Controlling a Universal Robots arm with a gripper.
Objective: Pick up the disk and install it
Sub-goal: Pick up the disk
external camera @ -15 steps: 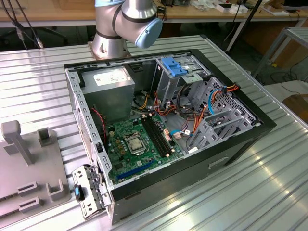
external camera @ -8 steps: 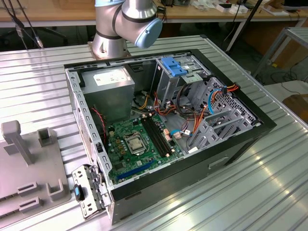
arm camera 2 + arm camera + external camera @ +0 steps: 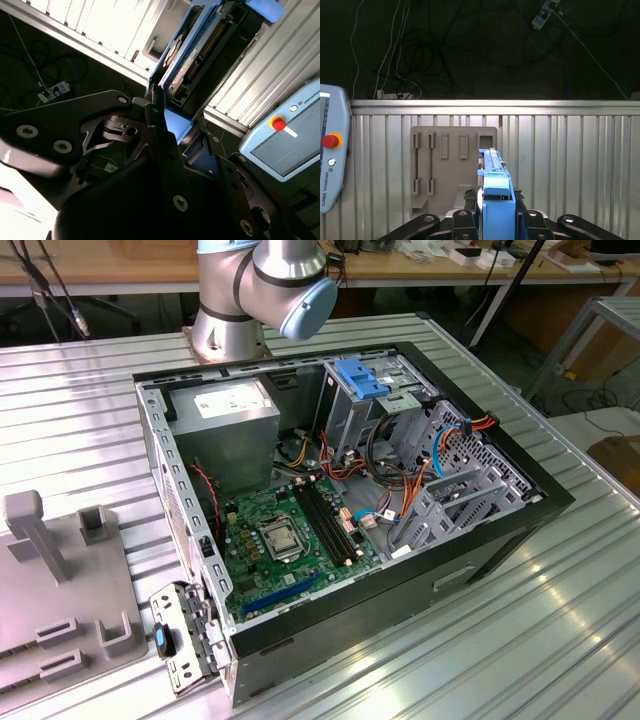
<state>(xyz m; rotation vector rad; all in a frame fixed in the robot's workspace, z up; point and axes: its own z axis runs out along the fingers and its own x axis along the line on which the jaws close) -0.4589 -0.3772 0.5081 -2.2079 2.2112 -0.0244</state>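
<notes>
First wrist view: claw [image 3: 497, 216] clenched on disk [image 3: 492, 170], gripped edge-on, blue rail toward camera, disk jutting past fingertips. Beyond claw: grey slotted fixture plate [image 3: 445, 165] on ribbed metal table [image 3: 570, 165]; whether disk touches plate, cannot tell. Teach pendant [image 3: 330, 155] off to claw's side. Second wrist view: same grasp, fingers [image 3: 156, 125] flanking disk. Exterior view: open computer case [image 3: 480, 540], motherboard [image 3: 290, 535] exposed.

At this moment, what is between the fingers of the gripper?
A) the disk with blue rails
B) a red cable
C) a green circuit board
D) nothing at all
A: in the first wrist view the gripper is shut on the disk, which stands edge-on with its blue rail facing the camera.
</notes>
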